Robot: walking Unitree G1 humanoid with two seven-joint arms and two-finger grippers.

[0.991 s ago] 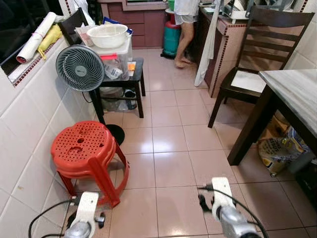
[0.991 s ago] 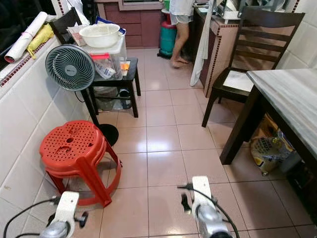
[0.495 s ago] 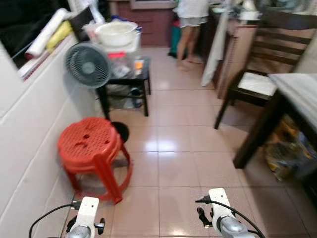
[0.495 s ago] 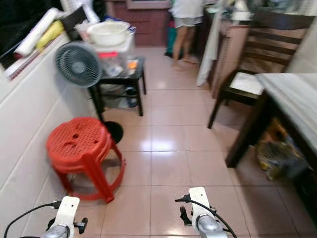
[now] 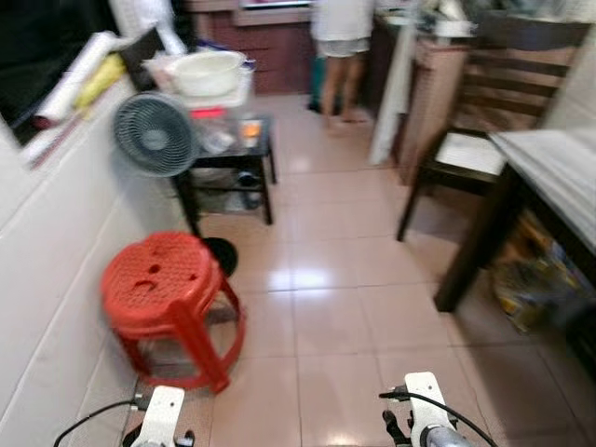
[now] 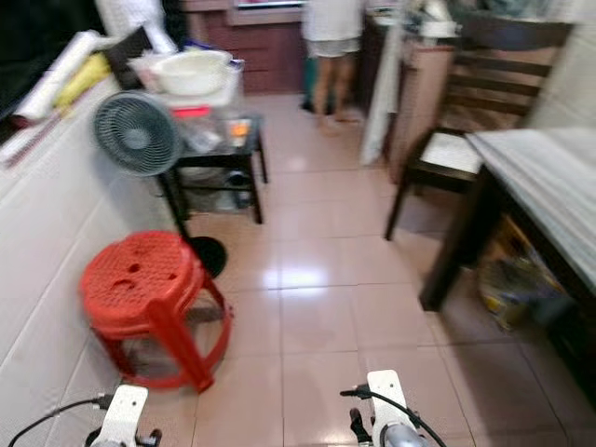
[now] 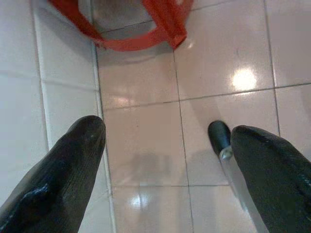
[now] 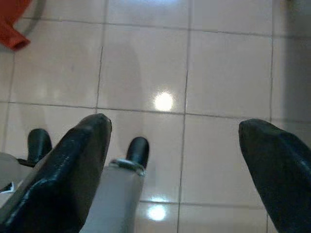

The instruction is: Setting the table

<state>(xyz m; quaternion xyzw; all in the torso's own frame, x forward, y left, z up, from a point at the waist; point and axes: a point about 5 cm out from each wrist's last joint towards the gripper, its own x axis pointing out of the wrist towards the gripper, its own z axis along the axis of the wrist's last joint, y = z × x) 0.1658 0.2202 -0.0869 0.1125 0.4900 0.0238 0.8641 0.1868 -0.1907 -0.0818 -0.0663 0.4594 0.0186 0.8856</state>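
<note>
A narrow kitchen passage of glossy pinkish floor tiles (image 5: 317, 307) runs ahead, a person (image 5: 340, 37) standing at its far end. The pale marble-topped table (image 5: 559, 177) on dark wooden legs, where the setting belongs, lies ahead to the right, so the right arm is nearer. A red perforated plastic stool (image 5: 168, 298) sits left. The left end effector (image 7: 160, 165) and the right end effector (image 8: 175, 160) hang over the floor, spread wide and empty.

You've got open floor (image 5: 326, 307) straight ahead; red stool (image 5: 163, 289) and fan (image 5: 154, 135) crowd your left wall; table (image 5: 559, 186) and chair (image 5: 466, 154) hem the right; a person (image 5: 340, 47) stands far ahead.
</note>
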